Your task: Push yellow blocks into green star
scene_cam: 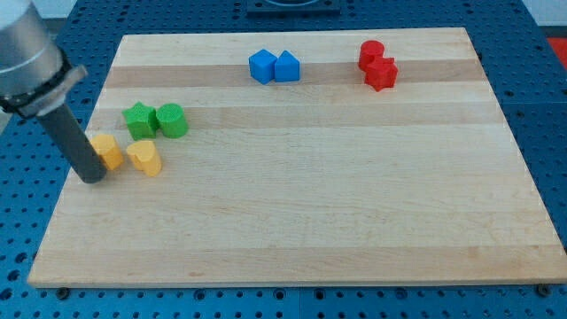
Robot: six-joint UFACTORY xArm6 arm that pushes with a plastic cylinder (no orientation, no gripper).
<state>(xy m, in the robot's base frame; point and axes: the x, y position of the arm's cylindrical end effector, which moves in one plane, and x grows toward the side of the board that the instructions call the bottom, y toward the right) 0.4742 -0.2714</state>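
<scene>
A green star (139,120) lies near the board's left edge, touching a green cylinder (171,120) on its right. Just below them lie two yellow blocks: a yellow hexagon-like block (109,151) at the left and a yellow heart-shaped block (144,158) to its right, a small gap between them. My tip (92,175) rests on the board against the lower left side of the left yellow block. The rod slants up to the view's top left.
Two blue blocks (274,66) touch each other at the top middle. A red cylinder (371,54) and a red star-shaped block (381,73) touch at the top right. The wooden board (301,213) lies on a blue perforated table.
</scene>
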